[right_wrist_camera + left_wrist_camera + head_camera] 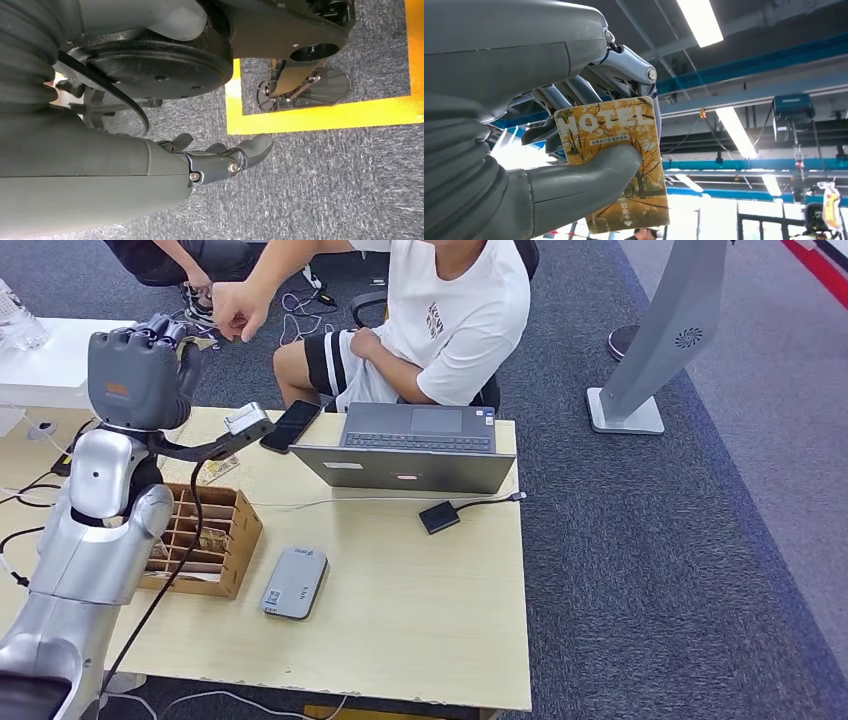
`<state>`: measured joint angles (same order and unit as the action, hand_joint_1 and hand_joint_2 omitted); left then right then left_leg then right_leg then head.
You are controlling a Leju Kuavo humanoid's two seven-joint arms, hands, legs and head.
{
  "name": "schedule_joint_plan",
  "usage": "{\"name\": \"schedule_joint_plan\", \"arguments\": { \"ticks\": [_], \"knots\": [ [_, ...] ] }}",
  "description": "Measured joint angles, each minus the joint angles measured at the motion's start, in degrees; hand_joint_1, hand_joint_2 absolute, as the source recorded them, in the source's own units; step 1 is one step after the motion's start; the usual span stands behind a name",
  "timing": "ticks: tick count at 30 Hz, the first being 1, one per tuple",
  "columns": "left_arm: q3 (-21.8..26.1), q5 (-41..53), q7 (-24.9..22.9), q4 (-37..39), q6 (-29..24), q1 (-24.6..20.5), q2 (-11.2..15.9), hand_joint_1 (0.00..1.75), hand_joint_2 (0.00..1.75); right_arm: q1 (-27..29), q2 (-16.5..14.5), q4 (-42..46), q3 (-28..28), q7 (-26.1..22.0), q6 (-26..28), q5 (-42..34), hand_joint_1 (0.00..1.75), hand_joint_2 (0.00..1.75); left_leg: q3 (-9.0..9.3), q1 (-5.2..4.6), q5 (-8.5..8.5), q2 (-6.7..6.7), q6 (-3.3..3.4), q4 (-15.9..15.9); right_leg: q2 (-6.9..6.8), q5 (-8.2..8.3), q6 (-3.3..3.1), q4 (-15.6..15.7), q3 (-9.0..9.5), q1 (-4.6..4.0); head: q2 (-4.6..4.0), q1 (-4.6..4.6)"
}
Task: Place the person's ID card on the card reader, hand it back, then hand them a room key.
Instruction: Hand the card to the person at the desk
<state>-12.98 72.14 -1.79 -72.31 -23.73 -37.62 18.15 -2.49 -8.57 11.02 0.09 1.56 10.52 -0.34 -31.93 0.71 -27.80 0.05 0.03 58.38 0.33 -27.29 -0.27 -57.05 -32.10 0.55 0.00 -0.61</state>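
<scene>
My left hand point(138, 372) is raised above the table's far left corner. In the left wrist view the thumb and fingers pinch a room key card point(610, 128) printed with autumn trees and the word HOTEL. A seated person in a white shirt point(462, 310) reaches a hand point(235, 310) towards my raised hand, a short gap away. The grey card reader point(296, 582) lies flat on the table with nothing on it. My right hand point(220, 160) hangs beside my body above the carpet, fingers loosely apart and holding nothing.
A wooden box with dividers point(205, 540) stands beside my left arm. A laptop point(412, 445) stands open at the table's far edge, with a black phone point(291, 425) to its left and a small black device point(438, 516) on a cable in front.
</scene>
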Motion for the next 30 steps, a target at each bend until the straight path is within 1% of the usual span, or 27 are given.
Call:
{"name": "schedule_joint_plan", "arguments": {
  "ticks": [4, 7, 16, 20, 26, 30],
  "knots": [
    [-0.49, 0.23, 0.02, 4.90, 0.09, -2.95, -0.32, 1.75, 1.75, -0.13, 0.23, -0.01, 0.04, 1.04, 0.33, 0.44, 0.00, 1.75, -0.02, -0.01, 0.00, 0.01, 0.00, 0.00, 0.01, 0.00, 0.00, 0.00, -0.02, 0.00, 0.00, 0.01],
    [-0.84, 0.31, 0.02, 7.35, 0.10, -4.24, -0.59, 1.75, 1.75, -0.16, 0.34, -0.01, 0.05, 1.39, 0.50, 0.50, 0.00, 1.75, -0.02, -0.01, 0.00, 0.02, 0.00, 0.00, 0.02, 0.00, 0.00, 0.00, -0.03, 0.00, 0.00, -0.01],
    [-1.37, 0.28, -0.37, 9.94, 0.22, -5.37, -1.12, 1.75, 1.75, -0.20, 0.49, 0.00, 0.12, 1.43, 0.73, 0.55, 0.00, 1.75, -0.03, 0.00, 0.00, 0.01, 0.00, 0.00, 0.02, 0.00, 0.00, 0.00, -0.03, 0.00, 0.00, 0.01],
    [-1.80, 0.78, -1.25, 10.33, 0.28, -5.40, -1.19, 0.00, 1.75, -0.21, 0.54, 0.00, 0.18, 1.46, 0.86, 1.09, 0.00, 1.75, -0.03, 0.00, 0.00, 0.02, 0.00, 0.00, 0.02, 0.00, 0.00, 0.00, -0.03, 0.00, 0.00, 0.00],
    [-2.11, -0.85, -1.61, 10.46, -0.10, -5.07, -1.21, 0.00, 1.75, -0.27, 0.63, 0.00, 0.37, 1.81, 1.33, 1.44, 0.00, 1.75, -0.04, 0.00, 0.00, 0.01, 0.00, 0.00, 0.01, 0.00, 0.01, 0.00, -0.03, 0.00, 0.00, 0.00],
    [-2.19, -2.85, -0.59, 9.09, -0.17, -3.40, -1.20, 0.00, 1.75, -0.27, 0.63, 0.00, 0.43, 1.89, 1.80, 1.37, 0.00, 1.75, -0.05, 0.00, 0.00, 0.02, 0.00, 0.00, 0.02, 0.00, 0.01, 0.00, -0.03, 0.00, 0.00, 0.00]
  ]
}}
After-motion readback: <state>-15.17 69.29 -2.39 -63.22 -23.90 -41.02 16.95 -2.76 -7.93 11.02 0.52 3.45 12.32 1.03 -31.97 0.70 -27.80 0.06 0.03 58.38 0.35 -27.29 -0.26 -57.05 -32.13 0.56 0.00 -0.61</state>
